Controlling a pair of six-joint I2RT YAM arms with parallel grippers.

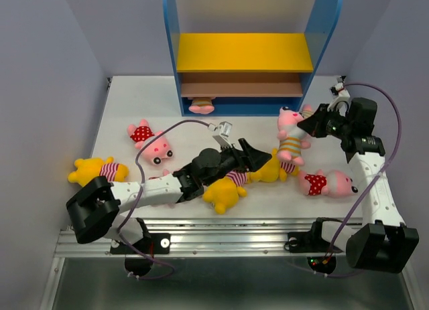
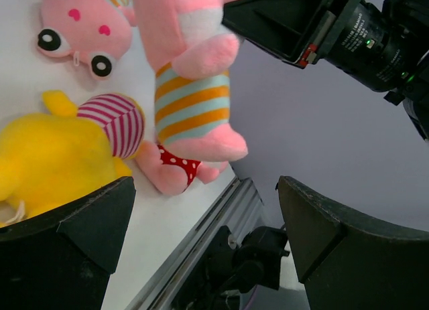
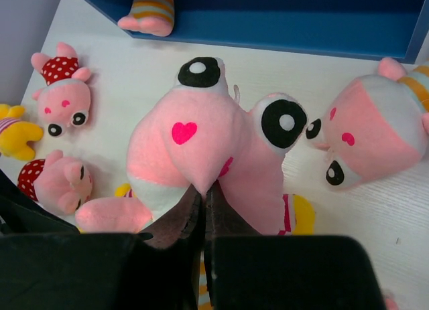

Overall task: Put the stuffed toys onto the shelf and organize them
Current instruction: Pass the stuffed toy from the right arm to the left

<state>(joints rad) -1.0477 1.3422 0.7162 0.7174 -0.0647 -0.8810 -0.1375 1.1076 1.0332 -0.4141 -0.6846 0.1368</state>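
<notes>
The right gripper (image 3: 203,197) is clenching a pinch of plush at the head of a pig (image 3: 214,139). The striped body is dangling below the jaws, right of centre and just near of the shelf (image 1: 173,49). Holding it by the head is keeping the feet lowest, which should let it be set upright on a board (my reading, not a certainty). The pig appears to be hanging off the table (image 1: 120,99) and is not yet in any tier.

The left gripper (image 2: 204,189) is spread wide and released, holding nothing. It is held high over the middle of the table beside a bear (image 1: 268,169). In its wrist view the hanging pig's striped belly is filling the space ahead of its fingers. It is probably placed there to steady that pig or to pick up the bear.

A second pig (image 1: 201,107) is already lying in the bottom tier, toward its left end. The yellow board (image 1: 244,52) and the brown board (image 1: 241,89) are showing nothing on them. Others are lying loose:
- a dotted pig (image 1: 149,139) at far left
- a left bear (image 1: 94,169)
- a near bear (image 1: 224,191) at centre
- a right dotted pig (image 1: 328,183)
- a third pig (image 3: 379,132) by the shelf's right side

Most of the shelving looks undone.
</notes>
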